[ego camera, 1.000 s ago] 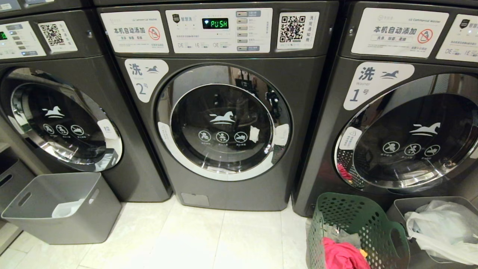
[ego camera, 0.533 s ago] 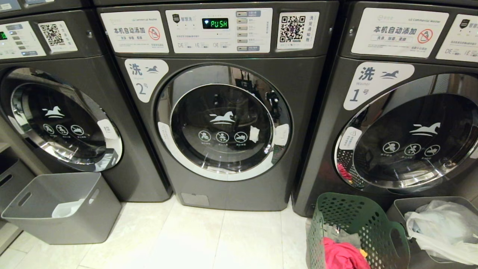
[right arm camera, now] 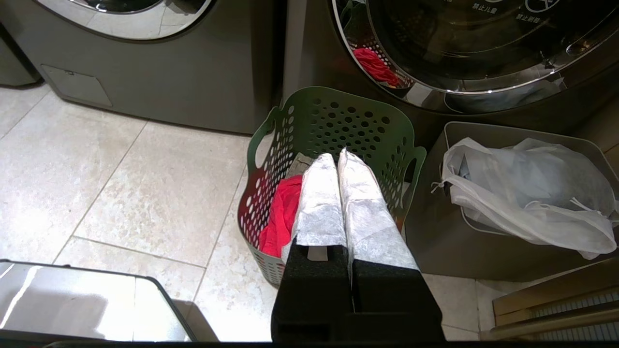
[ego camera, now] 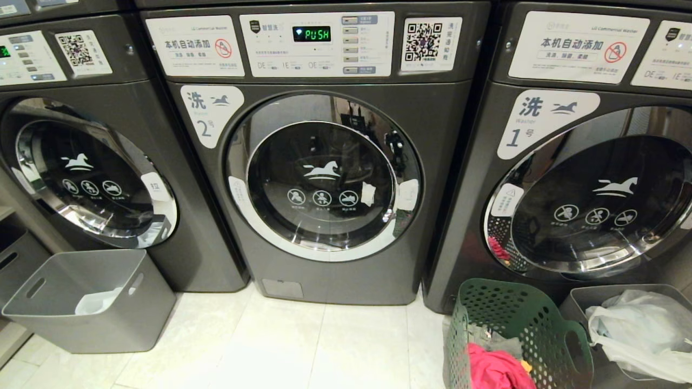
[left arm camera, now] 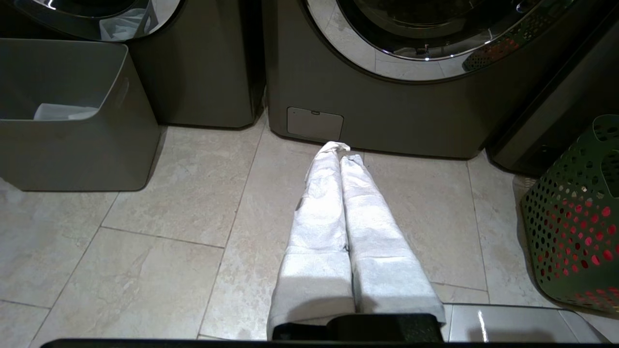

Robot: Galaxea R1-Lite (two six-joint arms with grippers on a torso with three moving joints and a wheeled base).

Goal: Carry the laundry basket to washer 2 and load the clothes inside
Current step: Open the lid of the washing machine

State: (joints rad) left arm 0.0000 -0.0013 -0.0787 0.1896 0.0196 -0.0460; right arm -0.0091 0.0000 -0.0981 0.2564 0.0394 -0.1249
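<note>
Both grippers, left (left arm camera: pixel 341 150) and right (right arm camera: pixel 337 159), pinched empty; basket (ego camera: pixel 516 324) sits before washer 1 (ego camera: pixel 573 178), so clothes (ego camera: pixel 494 370) risk loading there, not washer 2 (ego camera: pixel 324 178).

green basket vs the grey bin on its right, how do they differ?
The laundry basket is dark green with perforated sides; the grey bin has plain solid walls. The basket holds the clothes, pink-red on top; the bin holds a white plastic bag. The basket flares at its rim; the bin looks boxy. Both stand on the floor before washer 1.
</note>
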